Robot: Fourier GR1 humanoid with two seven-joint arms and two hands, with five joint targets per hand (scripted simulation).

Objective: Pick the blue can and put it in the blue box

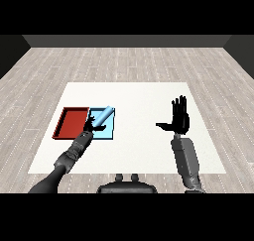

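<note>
Right hand (180, 120) idling, fingers spread, holding nothing; left hand (91, 126) curling round blue can (101, 117), tilting over blue tray (110, 132): seemingly light, rigid, smooth-sided, best held mid-body.

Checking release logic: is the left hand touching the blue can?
Touching. The head view shows the left hand over the light blue tray, fingers curled round the lower end of the tilted blue can, no gap between them.

Red tray (69, 123), light blue tray (110, 131), white table (144, 96)
</note>
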